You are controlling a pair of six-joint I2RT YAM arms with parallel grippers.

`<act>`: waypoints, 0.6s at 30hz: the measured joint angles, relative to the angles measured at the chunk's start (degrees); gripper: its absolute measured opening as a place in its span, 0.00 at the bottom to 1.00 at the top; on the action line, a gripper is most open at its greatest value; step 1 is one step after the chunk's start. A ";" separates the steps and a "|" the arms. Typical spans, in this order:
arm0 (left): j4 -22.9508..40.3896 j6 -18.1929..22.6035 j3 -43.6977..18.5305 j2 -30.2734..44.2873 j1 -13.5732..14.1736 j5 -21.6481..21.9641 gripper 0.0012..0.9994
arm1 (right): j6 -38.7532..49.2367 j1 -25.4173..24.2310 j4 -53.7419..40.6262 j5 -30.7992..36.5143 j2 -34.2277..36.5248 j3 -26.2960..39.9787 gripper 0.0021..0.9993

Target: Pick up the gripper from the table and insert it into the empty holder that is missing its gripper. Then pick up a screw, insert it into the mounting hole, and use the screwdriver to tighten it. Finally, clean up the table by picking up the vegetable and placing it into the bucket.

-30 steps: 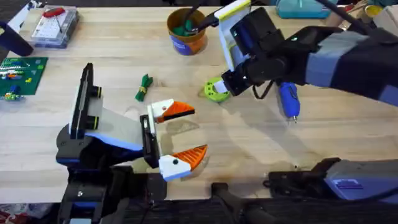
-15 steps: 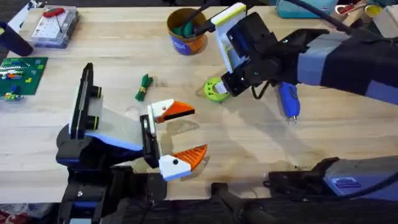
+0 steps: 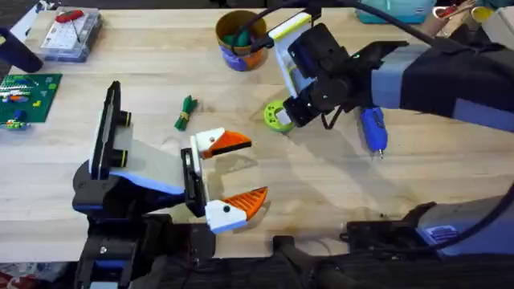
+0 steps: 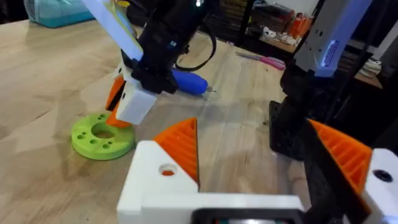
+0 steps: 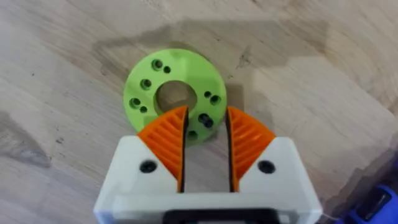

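Right of centre in the overhead frame, the right gripper [image 3: 283, 117] hung just over the lime-green gripper disc [image 3: 278, 118], jaws parted only a little, nothing between the orange pads [image 5: 166, 134]; the wrist view put them over the disc's near rim. Left gripper [image 3: 238, 170] idle at lower centre, jaws wide, empty.

Disc lay flat on the table [image 3: 321, 185], centre hole and small holes showing. Judged rigid printed plastic, light, smooth-faced; lying flat it gave little edge to pinch. Best hold probably one pad through the centre hole, one outside the rim, or across the rim with the jaws opened wider first. Likely to skate if nudged.

Blue screwdriver [image 3: 373, 131] partly under the arm. Vegetable [image 3: 185, 112] left of centre, well apart from the bucket [image 3: 241, 38] at upper centre.
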State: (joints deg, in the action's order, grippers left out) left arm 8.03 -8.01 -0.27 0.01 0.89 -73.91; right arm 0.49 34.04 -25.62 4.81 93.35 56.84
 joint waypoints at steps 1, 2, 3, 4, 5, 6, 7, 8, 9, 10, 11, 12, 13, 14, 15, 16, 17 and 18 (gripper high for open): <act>0.00 0.00 0.00 0.00 0.00 0.00 0.99 | 0.14 0.00 0.12 -0.06 0.00 0.00 0.29; 0.00 0.00 0.00 0.00 0.00 0.00 0.99 | 0.30 0.00 0.30 -0.06 0.03 0.00 0.20; 0.00 0.00 0.00 0.00 0.00 0.00 0.99 | 0.41 0.00 0.42 0.02 0.05 0.00 0.12; 0.00 0.00 0.00 0.00 0.00 0.00 0.99 | 0.52 0.00 0.51 0.03 0.00 0.01 0.05; 0.00 0.00 0.00 0.00 0.00 0.00 0.99 | 0.41 0.00 0.69 0.05 -0.09 0.02 0.02; 0.00 0.00 0.00 0.00 0.00 0.00 0.99 | 0.40 0.00 0.80 0.02 -0.09 0.02 0.01; 0.00 0.00 0.00 0.00 0.00 0.00 0.99 | 0.42 0.00 0.76 0.01 -0.06 0.02 0.01; 0.00 0.00 0.00 0.00 0.00 0.00 0.99 | 0.42 0.00 0.75 0.03 -0.04 0.02 0.01; 0.00 0.00 0.00 -0.01 0.00 0.00 0.99 | 0.42 0.00 0.74 0.03 -0.05 0.02 0.01; 0.00 0.00 0.00 -0.01 0.00 0.00 0.99 | 0.42 0.00 0.75 0.03 -0.04 0.02 0.01; 0.00 0.00 0.00 0.00 0.00 0.00 0.99 | 0.42 0.00 0.73 0.02 -0.05 0.02 0.01; 0.00 0.00 0.00 -0.01 0.00 0.00 0.99 | 0.42 0.00 0.73 0.01 -0.04 0.02 0.01; 0.00 0.00 0.00 -0.01 0.00 0.00 0.99 | 0.42 0.00 0.74 0.01 -0.06 0.02 0.01; 0.00 0.00 0.00 -0.01 0.00 0.00 0.99 | 0.42 0.00 0.76 0.01 -0.06 0.02 0.01; 0.00 0.00 0.00 -0.01 0.00 0.00 0.99 | 0.42 0.00 0.76 0.01 -0.06 0.02 0.01; 0.00 0.00 0.00 0.00 0.00 0.00 0.99 | 0.42 0.00 0.76 0.01 -0.06 0.02 0.01; 0.00 0.00 0.00 0.00 0.00 0.00 0.99 | 0.42 0.00 0.76 0.01 -0.06 0.02 0.01; 0.00 0.00 0.00 0.00 0.00 0.00 0.99 | 0.42 0.00 0.75 0.01 -0.06 0.02 0.01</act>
State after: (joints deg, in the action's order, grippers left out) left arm 8.03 -8.01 -0.27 0.01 0.89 -73.91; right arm 0.91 34.04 -24.87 4.82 93.30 56.86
